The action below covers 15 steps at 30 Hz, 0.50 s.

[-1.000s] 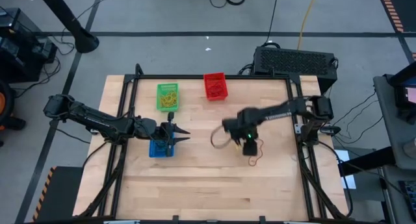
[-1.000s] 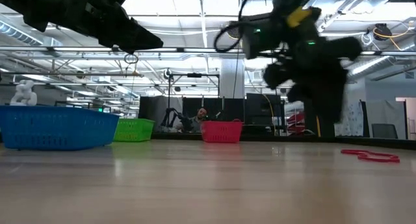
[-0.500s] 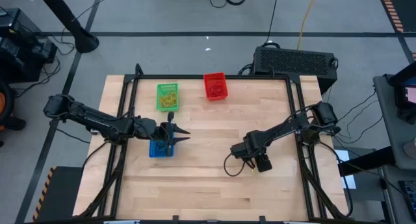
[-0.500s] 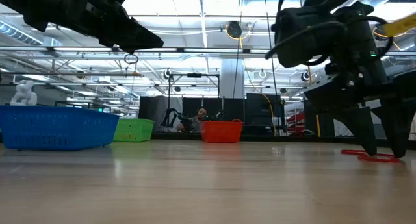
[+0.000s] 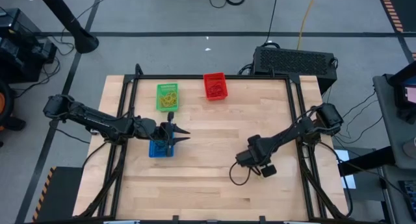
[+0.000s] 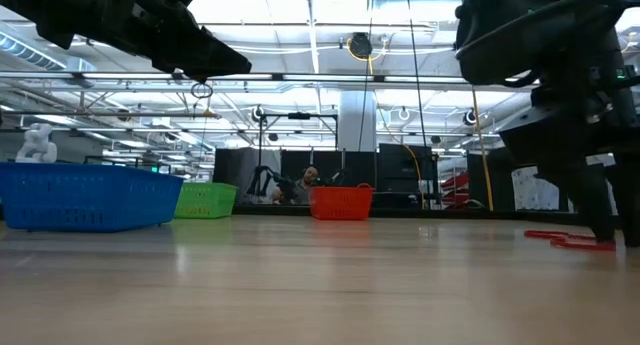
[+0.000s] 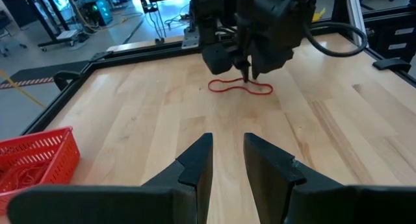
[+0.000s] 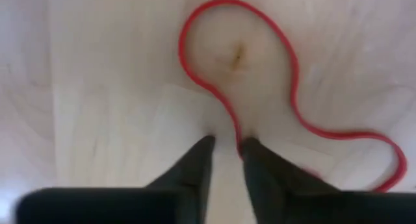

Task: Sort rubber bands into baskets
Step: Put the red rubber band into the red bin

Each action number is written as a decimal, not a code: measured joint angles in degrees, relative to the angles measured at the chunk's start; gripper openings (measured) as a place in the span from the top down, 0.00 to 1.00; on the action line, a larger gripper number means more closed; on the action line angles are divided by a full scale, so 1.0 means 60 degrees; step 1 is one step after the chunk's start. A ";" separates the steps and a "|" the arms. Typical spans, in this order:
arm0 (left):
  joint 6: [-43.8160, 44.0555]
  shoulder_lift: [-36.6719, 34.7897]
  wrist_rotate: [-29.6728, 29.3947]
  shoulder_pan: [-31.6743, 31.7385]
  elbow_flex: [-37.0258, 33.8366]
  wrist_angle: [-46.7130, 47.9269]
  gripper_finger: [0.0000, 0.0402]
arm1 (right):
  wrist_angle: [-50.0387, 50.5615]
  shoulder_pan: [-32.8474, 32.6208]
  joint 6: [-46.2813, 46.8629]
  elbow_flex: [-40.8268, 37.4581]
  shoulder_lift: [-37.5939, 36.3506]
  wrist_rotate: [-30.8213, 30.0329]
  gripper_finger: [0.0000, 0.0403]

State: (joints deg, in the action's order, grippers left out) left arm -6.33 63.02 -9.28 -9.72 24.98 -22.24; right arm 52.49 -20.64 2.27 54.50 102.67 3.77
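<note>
A red rubber band (image 8: 286,74) lies flat on the wooden table; it also shows in the low view (image 6: 570,241) and the left wrist view (image 7: 224,89). My right gripper (image 8: 227,145) points down at it near the table's right side (image 5: 257,163), narrowly open, its tips on either side of one strand. My left gripper (image 5: 185,136) hangs open and empty above the blue basket (image 5: 158,149). The green basket (image 5: 168,97) and the red basket (image 5: 216,86) stand at the far edge, each with bands inside. My right gripper comes from above, pointing down, at the middle stretch of the band (image 8: 233,128), where its two lobes meet. One fingertip (image 8: 250,152) stands right at the strand. I cannot tell whether it touches. The band lies flat on the table.
A black frame rail (image 5: 300,113) runs along the table's right side, close to my right arm. A black box (image 5: 296,58) sits behind the far right corner. Bare wood lies between the two grippers (image 5: 214,139). A person shows far off in the room (image 6: 308,181).
My right gripper has gone toward the table's near and right edges and down to the table top, coming to stand over the red band. My left gripper has kept still above the blue basket.
</note>
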 joint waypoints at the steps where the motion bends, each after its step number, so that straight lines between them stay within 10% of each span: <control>1: 0.0000 0.0000 0.0000 0.0000 -0.0001 -0.0006 0.76 | -0.0011 -0.0002 -0.0008 -0.0005 0.0000 -0.0037 0.83; 5: 0.0002 0.0000 0.0001 0.0000 -0.0001 -0.0099 0.76 | 0.0061 -0.0004 -0.0140 0.0167 0.0045 -0.0278 0.98; 15: 0.0004 -0.0004 0.0000 0.0000 -0.0001 -0.0226 0.76 | 0.2034 0.0088 -0.0389 0.2161 0.0049 -0.1795 1.00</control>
State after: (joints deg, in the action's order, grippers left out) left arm -6.31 63.00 -9.28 -9.72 24.97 -23.59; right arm 64.70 -20.12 -0.07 67.47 102.97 -7.00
